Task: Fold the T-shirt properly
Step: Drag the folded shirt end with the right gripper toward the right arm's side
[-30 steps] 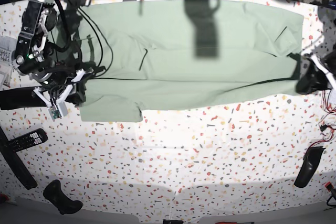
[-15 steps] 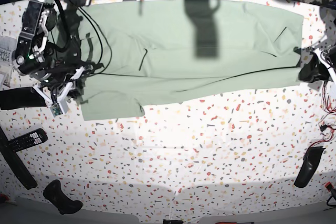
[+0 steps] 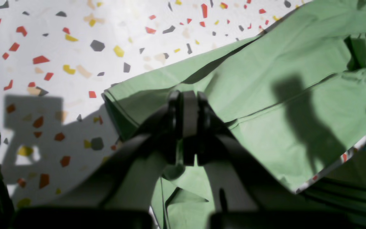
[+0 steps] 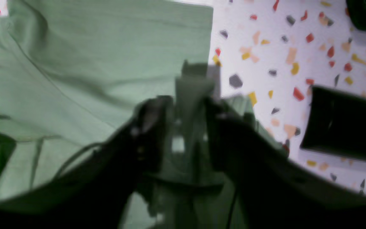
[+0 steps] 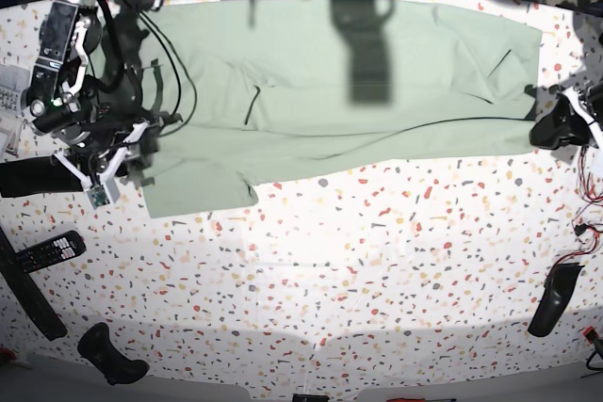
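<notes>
The pale sage-green T-shirt (image 5: pixel 377 54) lies spread across the far half of the speckled table (image 5: pixel 330 270), its near edge folded over. My left gripper (image 5: pixel 549 131) is at the shirt's right end, shut on its edge. The left wrist view shows the fingers (image 3: pixel 187 98) pinching a fold of the T-shirt (image 3: pixel 297 79). My right gripper (image 5: pixel 127 152) is at the shirt's left end. In the blurred right wrist view, this gripper (image 4: pixel 195 82) is opening around a strip of the T-shirt (image 4: pixel 91 63). A sleeve (image 5: pixel 203 193) sticks out toward the front.
A remote control (image 5: pixel 52 249) and a black bar (image 5: pixel 28 176) lie at the left. Black objects sit at the front left (image 5: pixel 111 355) and the right edge (image 5: pixel 551 298). Loose red and black wires (image 5: pixel 589 233) are at the far right.
Both grippers have moved toward the far side with the shirt's near edge held. The edge has shifted back, leaving more bare table in front.
</notes>
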### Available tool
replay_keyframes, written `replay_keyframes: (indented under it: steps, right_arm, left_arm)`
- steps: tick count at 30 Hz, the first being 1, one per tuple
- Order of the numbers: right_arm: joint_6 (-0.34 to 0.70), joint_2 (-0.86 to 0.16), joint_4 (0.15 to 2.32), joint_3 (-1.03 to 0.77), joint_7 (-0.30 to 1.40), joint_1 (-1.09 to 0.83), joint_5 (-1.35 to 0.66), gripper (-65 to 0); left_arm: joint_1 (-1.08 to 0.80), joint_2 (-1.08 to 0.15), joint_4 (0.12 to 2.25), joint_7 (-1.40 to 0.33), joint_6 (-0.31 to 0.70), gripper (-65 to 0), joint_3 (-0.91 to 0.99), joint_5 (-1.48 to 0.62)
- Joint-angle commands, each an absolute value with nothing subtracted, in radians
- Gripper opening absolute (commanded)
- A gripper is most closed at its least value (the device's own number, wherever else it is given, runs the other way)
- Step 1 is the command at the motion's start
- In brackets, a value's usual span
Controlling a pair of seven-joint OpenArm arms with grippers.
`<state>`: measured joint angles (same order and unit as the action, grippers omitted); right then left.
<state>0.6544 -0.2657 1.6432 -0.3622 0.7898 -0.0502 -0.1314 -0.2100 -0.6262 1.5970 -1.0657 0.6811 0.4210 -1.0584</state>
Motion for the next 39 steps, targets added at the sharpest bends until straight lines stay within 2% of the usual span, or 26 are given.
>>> replay_keyframes:
  steps: [1,2,10,15,28,39]
  right_arm:
    - [0.647,-0.279,1.663,-0.367,0.759,-0.034,-0.144,-36.4]
    - [0.647,-0.28,1.663,-0.367,0.755,-0.033,-0.16,-34.8]
    - [0.647,-0.279,1.662,-0.367,0.714,-0.009,-0.36,-34.8]
    - [0.648,-0.267,1.662,-0.366,0.752,0.032,-0.447,-34.9]
    - [0.648,-0.244,1.662,-0.366,0.75,0.065,-0.45,-34.9]
    - [0.648,-0.244,1.662,-0.366,0.83,0.066,-0.45,-34.9]
  left_arm:
    - [-0.201,-0.643,1.613,-1.039,0.681,-65.0,0.431,-1.086]
    - [-0.201,-0.643,1.613,-1.027,0.681,-65.0,0.431,-1.086]
    - [-0.196,-0.618,1.613,-1.016,0.682,-65.0,0.431,-1.087]
    - [-0.197,-0.593,1.613,-1.017,0.682,-65.0,0.431,-1.086]
    - [-0.197,-0.582,1.613,-1.017,0.684,-65.0,0.431,-1.083]
    - [-0.197,-0.582,1.613,-1.018,0.684,-65.0,0.431,-1.082]
